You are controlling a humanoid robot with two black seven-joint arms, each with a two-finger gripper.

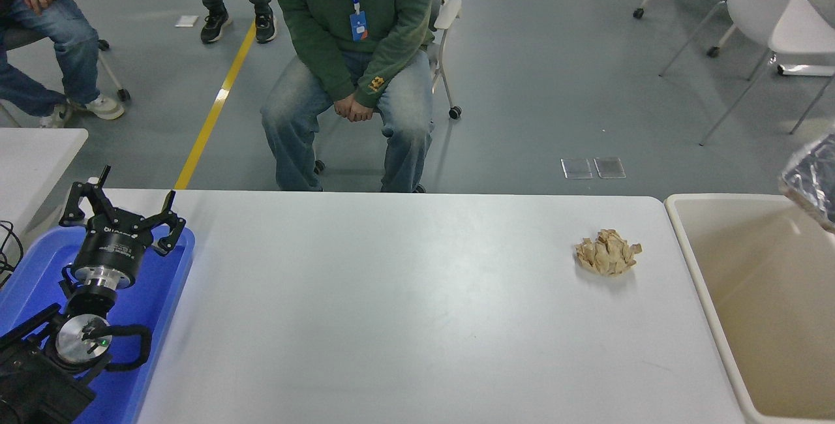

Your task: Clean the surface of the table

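The table surface point(404, 293) is a wide white-grey top that fills the lower middle of the head view. A crumpled tan paper wad point(608, 252) lies on it near the far right. My left gripper point(125, 205) is parked at the lower left above a blue tray point(171, 280), its fingers spread open and empty, far from the wad. My right gripper is out of view.
A beige bin point(693, 267) stands against the table's right end. A shiny plastic-wrapped object point(812, 179) hangs over the bin at the right edge. A person in a green hoodie point(355, 39) sits at the far side. A smaller white table's corner point(39, 150) shows at far left.
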